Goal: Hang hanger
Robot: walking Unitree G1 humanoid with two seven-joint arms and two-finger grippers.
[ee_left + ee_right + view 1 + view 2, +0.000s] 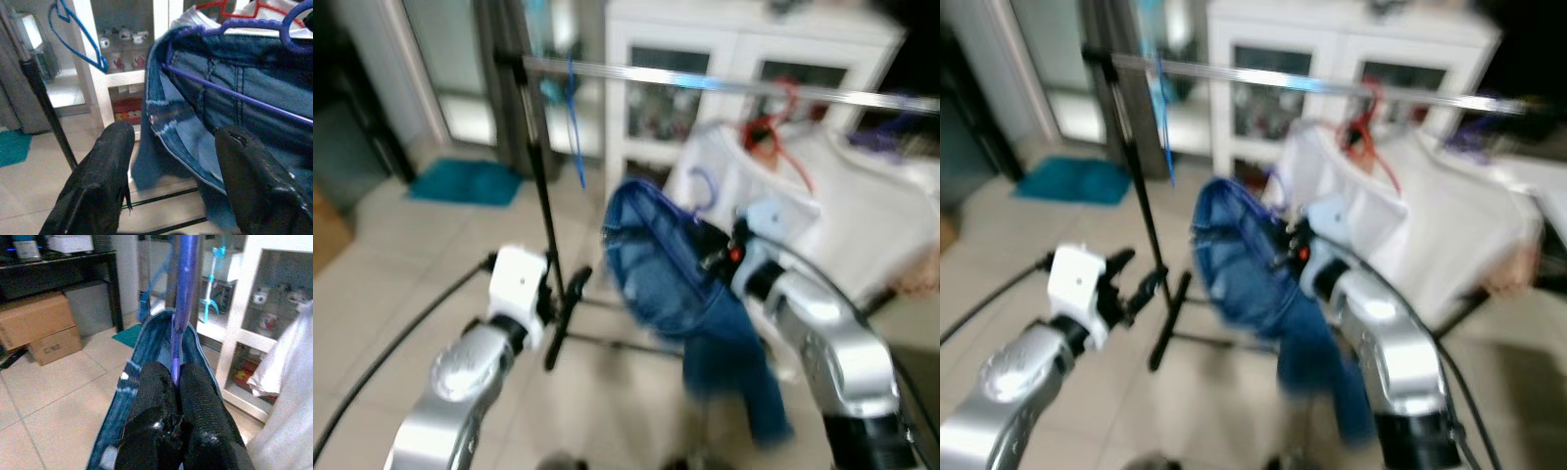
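Observation:
A purple hanger (244, 98) carries a pair of blue jeans (671, 274), held up in front of me below the silver rail (705, 83) of a clothes rack. My right gripper (175, 382) is shut on the hanger's purple bar, with the denim draped under it. My left gripper (173, 142) is open, level with the jeans on their left and apart from them, close to the rack's black upright pole (543, 211). A white garment (822, 206) on a red hanger (773, 132) hangs on the rail to the right. An empty blue hanger (573, 108) hangs at the rail's left.
A white glass-door cabinet (724, 59) stands behind the rack. The rack's black base bars (607, 338) lie on the tiled floor. A teal mat (465, 181) lies at the far left. Cardboard boxes (41, 325) and a dark table (58, 264) appear in the right wrist view.

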